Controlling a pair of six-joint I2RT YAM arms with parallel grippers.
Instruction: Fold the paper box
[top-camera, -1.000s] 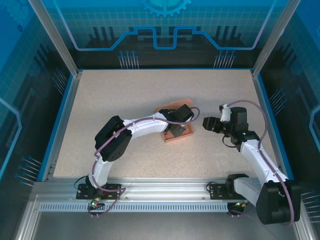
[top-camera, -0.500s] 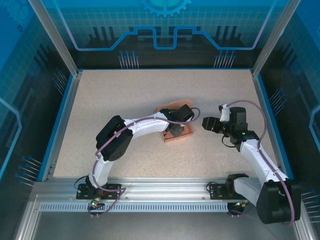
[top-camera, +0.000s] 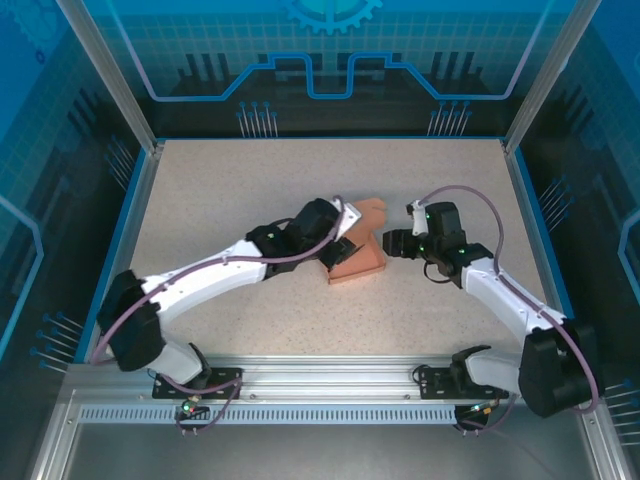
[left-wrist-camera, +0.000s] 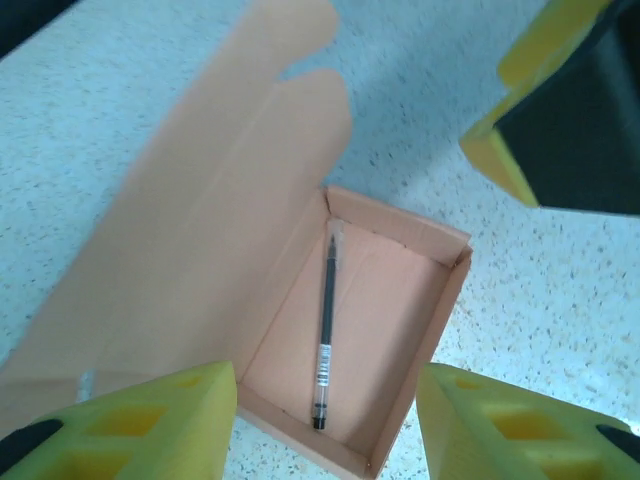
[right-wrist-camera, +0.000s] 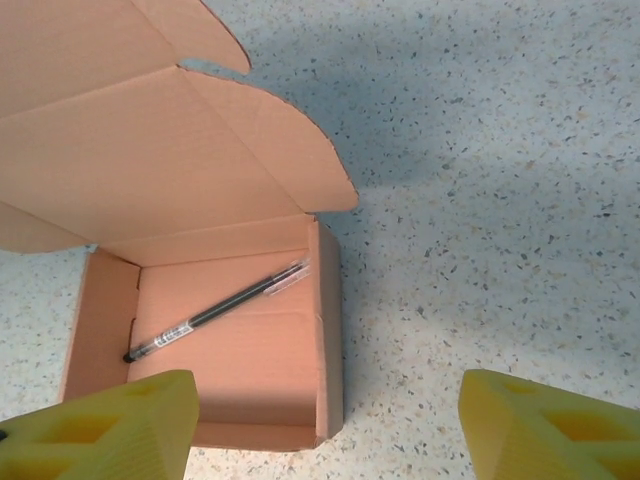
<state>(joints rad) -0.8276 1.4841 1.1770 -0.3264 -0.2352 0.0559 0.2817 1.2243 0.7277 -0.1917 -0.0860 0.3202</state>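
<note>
Left wrist view: the two yellow fingers (left-wrist-camera: 140, 425) of the left gripper (left-wrist-camera: 322, 400) stand wide apart with nothing held between them. The paper box (left-wrist-camera: 395, 300) lies open on the table at 12 o'clock from that gap. Its near wall sits just between the fingertips. A pen (left-wrist-camera: 325, 330) rests on the floor of the box, running lengthwise, closer to the wall at 9 o'clock. From that wall the lid (left-wrist-camera: 200, 230) spreads away toward 10 o'clock, its rounded tabs at the far end. The finger at 7 o'clock overlaps the lid's edge, and I cannot tell whether it touches. At 2 o'clock, a yellow finger of the right gripper (left-wrist-camera: 525, 110) hangs beyond the box's far corner.

Seen from the right wrist, the right gripper (right-wrist-camera: 330, 425) also has its fingers (right-wrist-camera: 110, 425) spread wide and empty. The box (right-wrist-camera: 250, 345) lies at 11 o'clock from the gap. Its side wall is nearly in line with the middle of the gap, and the lid (right-wrist-camera: 170, 170) rises behind it at 12 o'clock. The pen (right-wrist-camera: 215, 310) lies slanted across the box floor.

From above, the box (top-camera: 362, 264) sits near the middle of the table (top-camera: 230, 190), with its lid (top-camera: 372, 212) tilted up on the far side. The left gripper (top-camera: 343, 248) is at the box's 10 o'clock and the right gripper (top-camera: 388, 243) at its 2 o'clock, both close to it. The left arm stretches long and low from its base at 7 o'clock on the table. The right arm comes from 5 o'clock, its elbow out at the table's edge and its forearm angled toward 10 o'clock.
</note>
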